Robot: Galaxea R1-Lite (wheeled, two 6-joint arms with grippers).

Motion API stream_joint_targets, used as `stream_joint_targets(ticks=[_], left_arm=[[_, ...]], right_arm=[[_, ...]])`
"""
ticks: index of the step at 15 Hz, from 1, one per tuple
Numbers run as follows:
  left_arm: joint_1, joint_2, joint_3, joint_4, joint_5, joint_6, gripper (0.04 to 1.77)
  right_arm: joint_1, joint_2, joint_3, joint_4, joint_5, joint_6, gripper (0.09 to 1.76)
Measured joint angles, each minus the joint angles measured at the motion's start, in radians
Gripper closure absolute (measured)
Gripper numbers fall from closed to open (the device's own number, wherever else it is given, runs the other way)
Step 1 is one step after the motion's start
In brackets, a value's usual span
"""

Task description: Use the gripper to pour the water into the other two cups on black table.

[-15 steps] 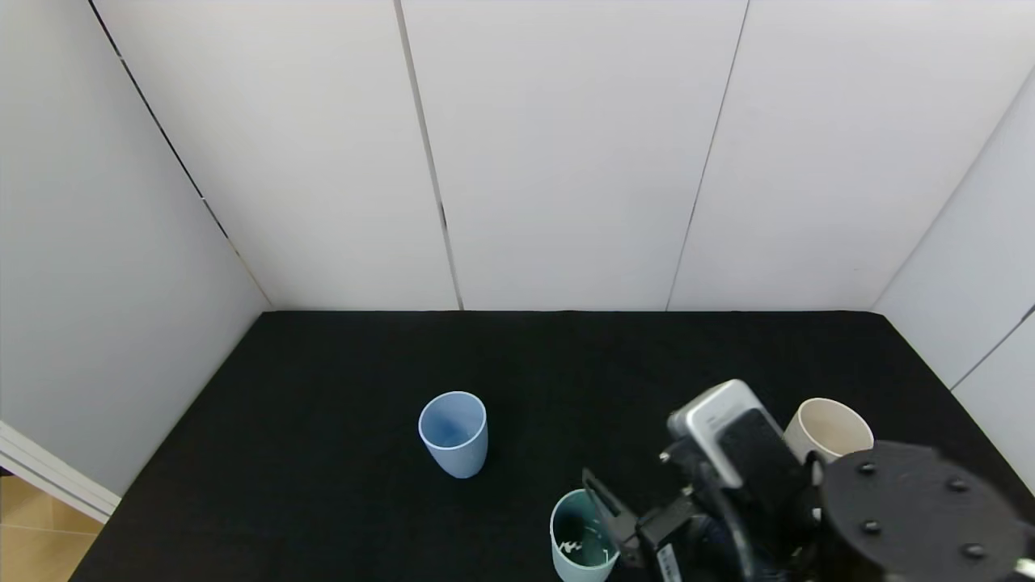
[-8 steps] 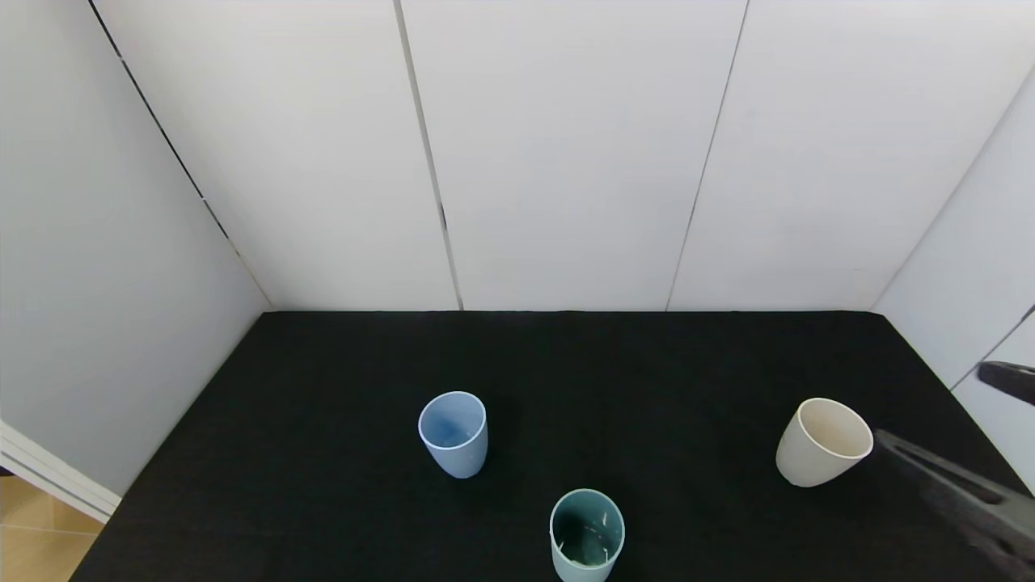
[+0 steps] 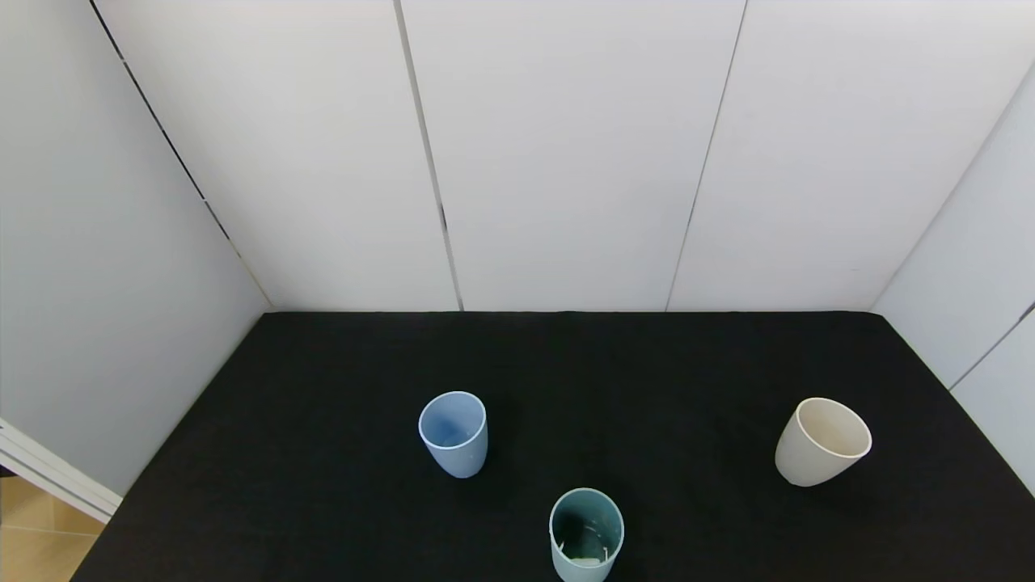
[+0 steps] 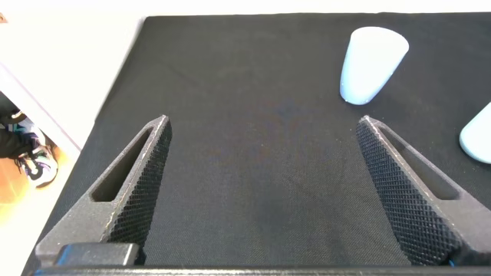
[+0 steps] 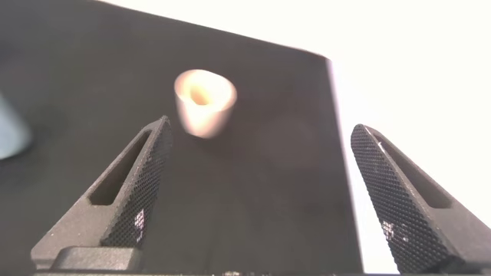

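Lab booth: white panels (image 3: 566,153), black table (image 3: 323,453).

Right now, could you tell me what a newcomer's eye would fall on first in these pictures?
Three tumblers standing apart on the black table: a light blue cup left of centre, a cream-white cup far right, and a teal-green cup at the near edge. Both pincers, left and right, gape open, holding nothing.

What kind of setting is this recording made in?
Probably a lab test booth: plain white wall panels enclose a black table holding only a light blue cup, a teal cup and a cream cup.
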Motion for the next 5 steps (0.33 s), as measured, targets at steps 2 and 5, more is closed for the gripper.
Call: stream_joint_targets(ticks=[2,5], left_arm=[[0.000,0.000,0.000,0.000,0.000,0.000,0.09],[0.000,0.000,0.000,0.000,0.000,0.000,0.09]], right_arm=[[-0.099,-0.043,0.017,0.010,0.074,0.010,0.15],[-0.187,-0.101,0.098,0.001,0.090,0.012,0.15]])
